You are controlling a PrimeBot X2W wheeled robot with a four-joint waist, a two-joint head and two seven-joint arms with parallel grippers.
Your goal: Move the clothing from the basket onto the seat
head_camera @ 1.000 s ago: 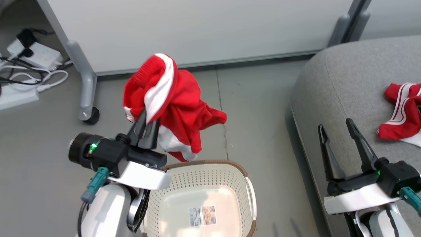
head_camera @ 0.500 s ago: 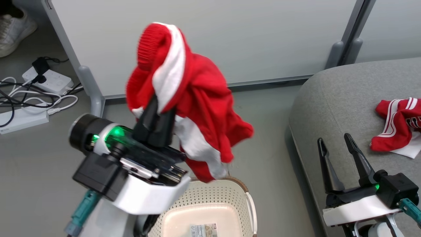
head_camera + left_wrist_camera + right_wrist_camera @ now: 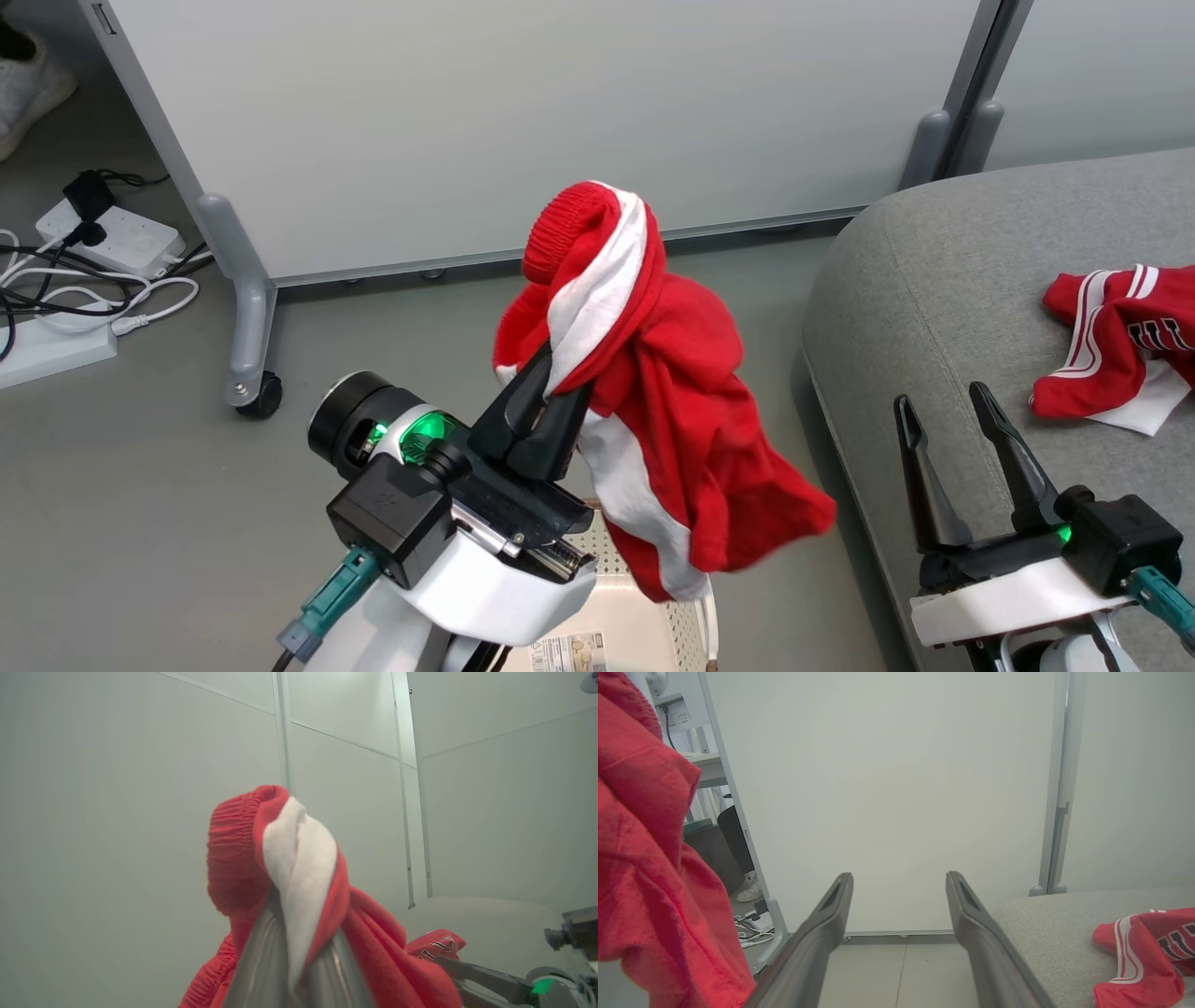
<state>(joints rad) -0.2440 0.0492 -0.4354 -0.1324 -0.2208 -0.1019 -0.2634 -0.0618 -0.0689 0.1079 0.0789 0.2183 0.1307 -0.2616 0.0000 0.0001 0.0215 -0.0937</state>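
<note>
My left gripper [image 3: 560,383] is shut on a bunched red garment with white trim [image 3: 672,411], which hangs in the air above the far rim of the cream basket [image 3: 691,621]. In the left wrist view the cloth [image 3: 280,858] wraps over my fingertips. A second red jersey [image 3: 1116,345] lies crumpled on the grey seat [image 3: 934,280] at the right, seen also in the right wrist view as a red jersey [image 3: 1143,952]. My right gripper [image 3: 943,406] stands open over the seat near its left edge, holding nothing. The basket's bottom shows a paper label [image 3: 569,649].
A pale grey wheeled partition [image 3: 523,121] stands behind, its caster [image 3: 257,397] on the floor at left. Power strips and cables [image 3: 84,271] lie at the far left. A person's white shoe [image 3: 23,79] is at the top left corner.
The left gripper has carried the held garment to the right, toward the seat, and lower in the picture. The head camera has also shifted. The right gripper stays open in place.
</note>
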